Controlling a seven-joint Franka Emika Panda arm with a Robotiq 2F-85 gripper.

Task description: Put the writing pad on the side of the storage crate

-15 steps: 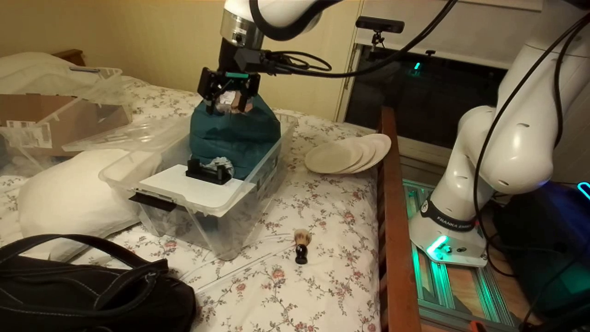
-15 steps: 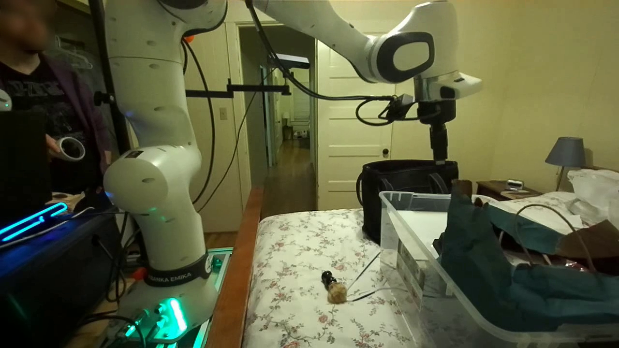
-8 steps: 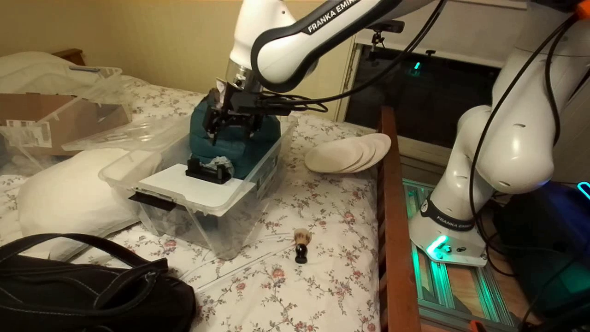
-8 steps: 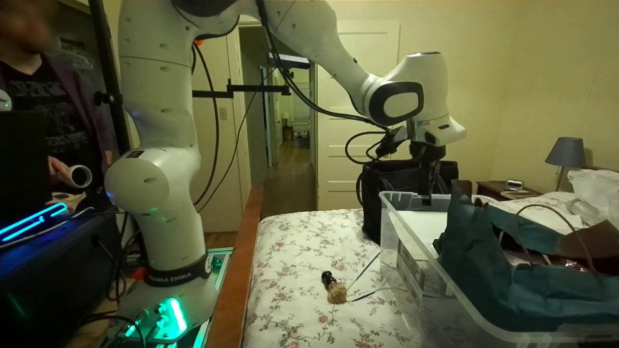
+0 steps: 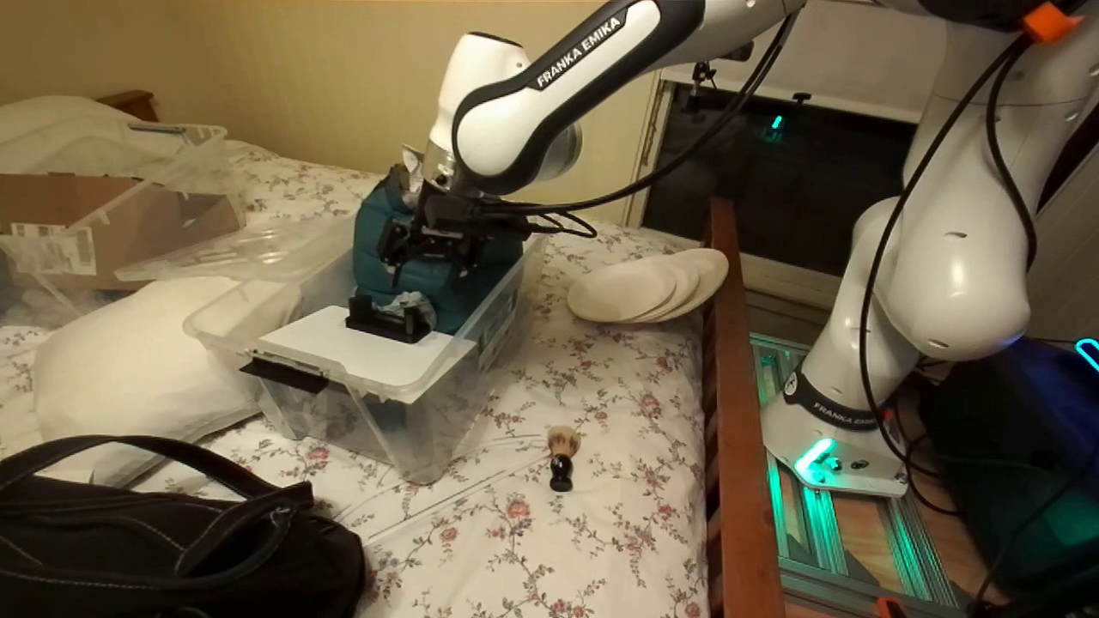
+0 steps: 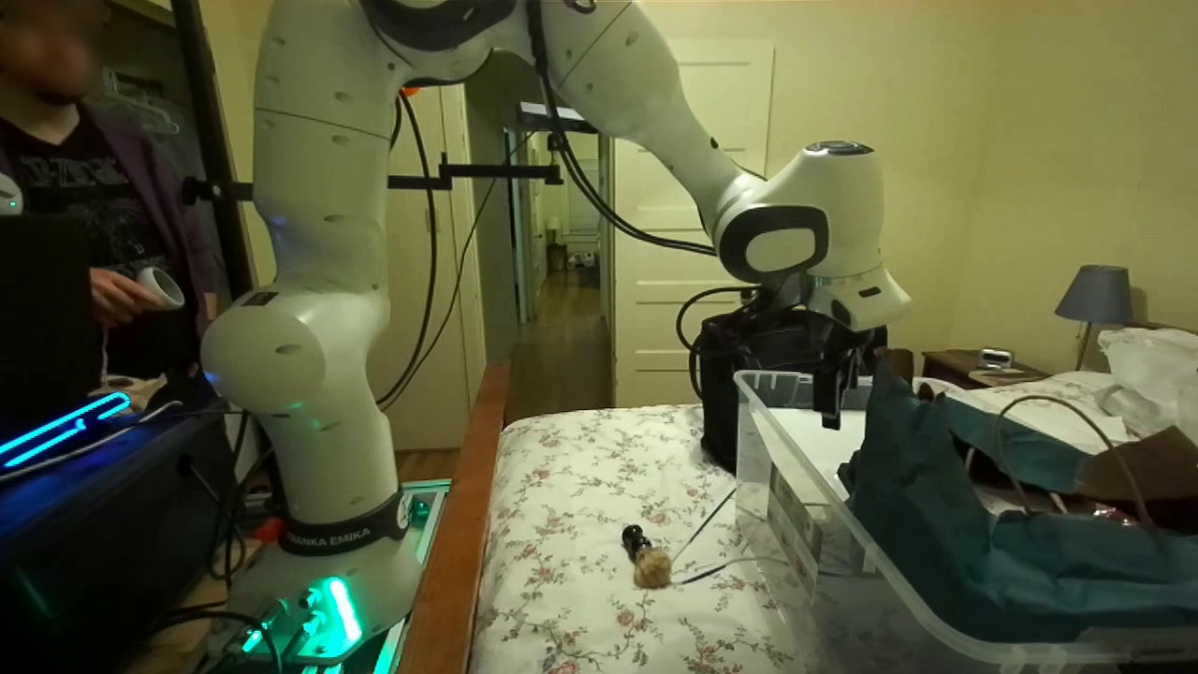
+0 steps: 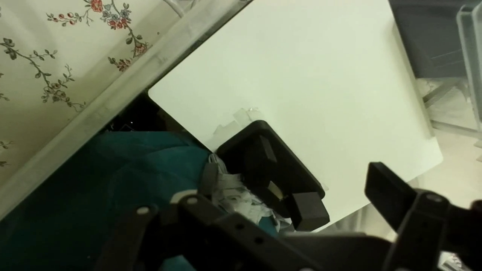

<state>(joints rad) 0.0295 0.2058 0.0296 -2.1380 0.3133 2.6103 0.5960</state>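
My black gripper hangs, jaws wide apart, seemingly over the flat white rectangular writing pad lying in the clear plastic storage crate.

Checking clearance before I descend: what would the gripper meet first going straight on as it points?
Probably the black two-pronged bracket on the flat white rectangular pad: the wrist view shows it in line with the open gripper, though depth is unclear.

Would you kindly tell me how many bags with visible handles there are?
2: the black bag on the bed and the teal bag inside the storage crate; others may be hidden.
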